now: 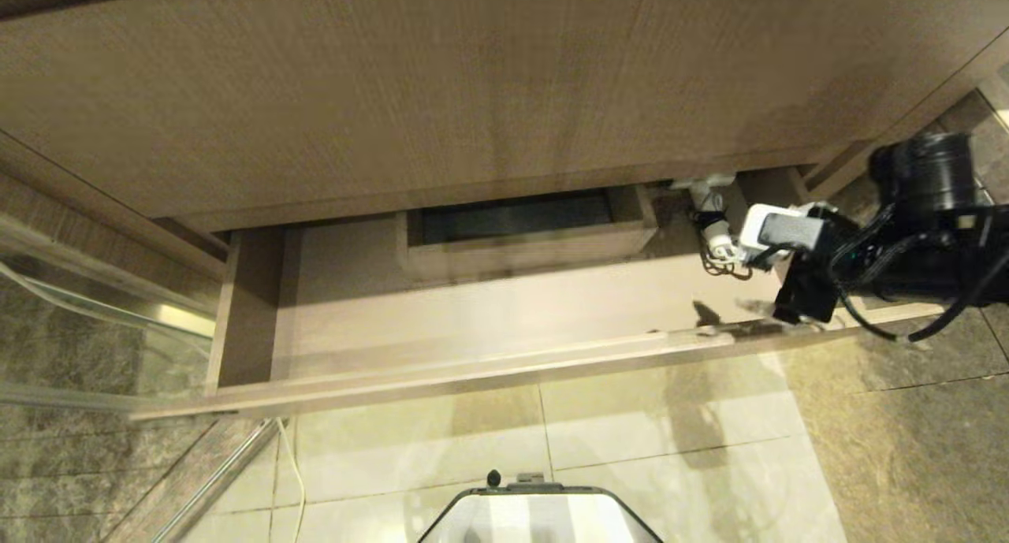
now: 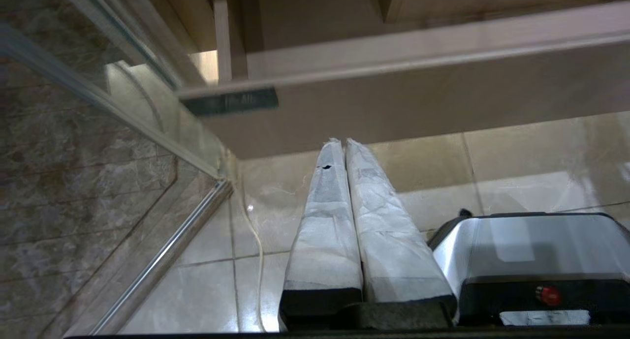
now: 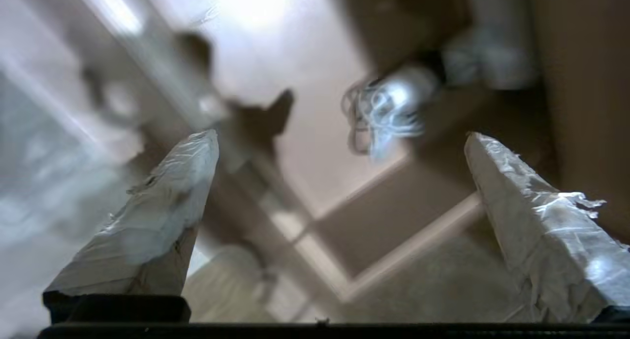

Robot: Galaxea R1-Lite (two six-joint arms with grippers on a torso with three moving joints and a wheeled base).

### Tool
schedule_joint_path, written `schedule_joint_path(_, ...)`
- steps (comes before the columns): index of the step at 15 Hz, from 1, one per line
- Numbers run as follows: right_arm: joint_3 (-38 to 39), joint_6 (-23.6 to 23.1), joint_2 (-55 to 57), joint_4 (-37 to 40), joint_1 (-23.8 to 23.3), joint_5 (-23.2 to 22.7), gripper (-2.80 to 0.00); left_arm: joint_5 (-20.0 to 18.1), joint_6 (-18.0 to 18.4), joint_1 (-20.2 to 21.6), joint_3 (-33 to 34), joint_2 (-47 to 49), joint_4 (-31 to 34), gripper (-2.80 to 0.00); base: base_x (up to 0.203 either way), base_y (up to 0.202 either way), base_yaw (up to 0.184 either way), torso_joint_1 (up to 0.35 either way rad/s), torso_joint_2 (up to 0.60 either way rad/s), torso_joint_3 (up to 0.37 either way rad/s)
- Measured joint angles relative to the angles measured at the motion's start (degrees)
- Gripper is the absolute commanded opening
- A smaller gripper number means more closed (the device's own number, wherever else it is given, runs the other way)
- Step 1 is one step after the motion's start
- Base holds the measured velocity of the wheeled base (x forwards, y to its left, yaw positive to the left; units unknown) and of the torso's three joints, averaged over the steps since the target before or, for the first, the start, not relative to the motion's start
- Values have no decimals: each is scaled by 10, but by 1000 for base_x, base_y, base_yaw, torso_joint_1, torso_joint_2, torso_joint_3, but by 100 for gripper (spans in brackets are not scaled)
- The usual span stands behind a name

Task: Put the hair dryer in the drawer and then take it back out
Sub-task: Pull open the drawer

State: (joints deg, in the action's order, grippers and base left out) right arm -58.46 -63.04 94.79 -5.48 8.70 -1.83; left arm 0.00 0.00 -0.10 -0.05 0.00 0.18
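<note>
Your left pincer (image 2: 343, 144) hangs parked over the floor tiles (image 2: 517, 167), its fingers pressed together, below the front of the pulled-out drawer (image 1: 489, 314). Your right pincer (image 3: 339, 137) hovers over the drawer's right end, jaws spread wide and holding nothing. Just beyond its fingertips, not touching them, the white hair dryer (image 1: 713, 212) lies in the drawer's back right corner with its bundled cord.

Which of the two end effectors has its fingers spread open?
The right end effector, beside the white corded hair dryer in the open light wood drawer; the left end effector hangs over floor tiles, fingers pressed together.
</note>
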Motion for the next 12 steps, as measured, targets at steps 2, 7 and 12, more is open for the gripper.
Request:
schedule_joint_path(2, 40, 46, -45, 22, -9, -4, -280, 0, 0, 0, 0, 0, 0, -280, 0, 0, 0, 0, 0, 0)
schedule_joint_path(7, 161, 247, -206, 70, -37, 17, -280, 0, 0, 1, 0, 0, 0, -280, 0, 0, 0, 0, 0, 0)
schedule_joint_path(12, 170, 290, -229, 74, -49, 22, -280, 0, 0, 0, 0, 0, 0, -280, 0, 0, 0, 0, 0, 0)
